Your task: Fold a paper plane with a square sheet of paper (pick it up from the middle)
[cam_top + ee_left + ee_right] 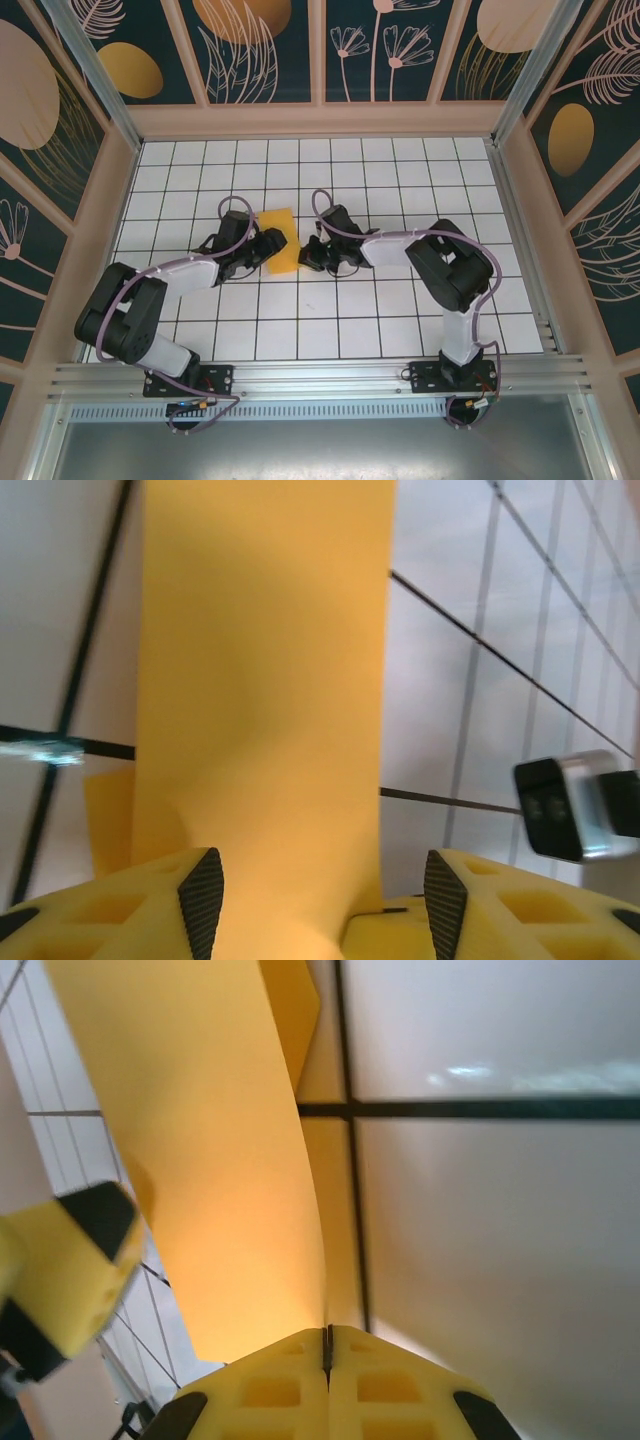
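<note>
Dark teal wall panels (260, 50) painted with pale leaves and amber ovals close in the space, framed in light wood. Below them lies the desk (400, 330), a flat white surface ruled into squares by thin black lines, with a ribbed aluminium rail (320, 378) along its near edge. Two black arms rise from that rail, the left arm (150, 300) and the right arm (450, 265), each trailing a lilac cable, and they meet near the middle of the grid.

Between them is the sheet of paper (281, 232), thin, matte and orange-yellow. It is bowed upward in a smooth curve rather than lying flat, and a second layer of it shows underneath.

The left pincer (322, 905) is spread, its yellow plastic fingers apart, and the paper runs up from between them. Their pads (203, 900) are black with a fine woven texture.

The right pincer (327, 1355) is pressed together, its fingers meeting in a thin seam. The curved edge of the sheet runs straight into that seam, so it looks to be pinching the paper there, though the contact itself is hard to make out.
</note>
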You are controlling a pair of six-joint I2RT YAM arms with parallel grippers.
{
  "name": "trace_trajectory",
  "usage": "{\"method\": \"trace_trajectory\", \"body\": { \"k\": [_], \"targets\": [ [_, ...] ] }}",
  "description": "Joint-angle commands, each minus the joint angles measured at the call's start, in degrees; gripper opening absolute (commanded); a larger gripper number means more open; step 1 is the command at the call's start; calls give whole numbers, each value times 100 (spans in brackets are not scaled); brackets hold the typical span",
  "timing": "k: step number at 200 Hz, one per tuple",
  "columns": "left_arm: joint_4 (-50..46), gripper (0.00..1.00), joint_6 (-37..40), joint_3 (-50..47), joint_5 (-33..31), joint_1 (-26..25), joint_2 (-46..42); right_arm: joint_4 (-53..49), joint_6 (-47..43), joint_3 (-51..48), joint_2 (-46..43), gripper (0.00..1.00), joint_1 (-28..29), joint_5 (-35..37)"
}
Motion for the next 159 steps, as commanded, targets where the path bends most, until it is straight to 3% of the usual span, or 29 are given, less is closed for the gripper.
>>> {"method": "trace_trajectory", "body": {
  "k": [1, 52, 85, 109, 159],
  "targets": [
    [667, 56, 177, -99, 654, -76, -82, -374, -263, -409, -676, 0, -60, 212],
    [914, 50, 246, 75, 769, -496, 355, -838, -203, -1293, -1633, 0, -68, 497],
    [668, 44, 254, 51, 433, -548, 552, -723, -128, -1399, -1747, 0, -67, 522],
    [468, 42, 297, 34, 175, -548, 556, -561, -87, -1347, -1661, 7, -69, 454],
    [525, 40, 295, 42, 229, -548, 744, -334, 87, -1359, -1639, 18, -103, 429]
  ]
}}
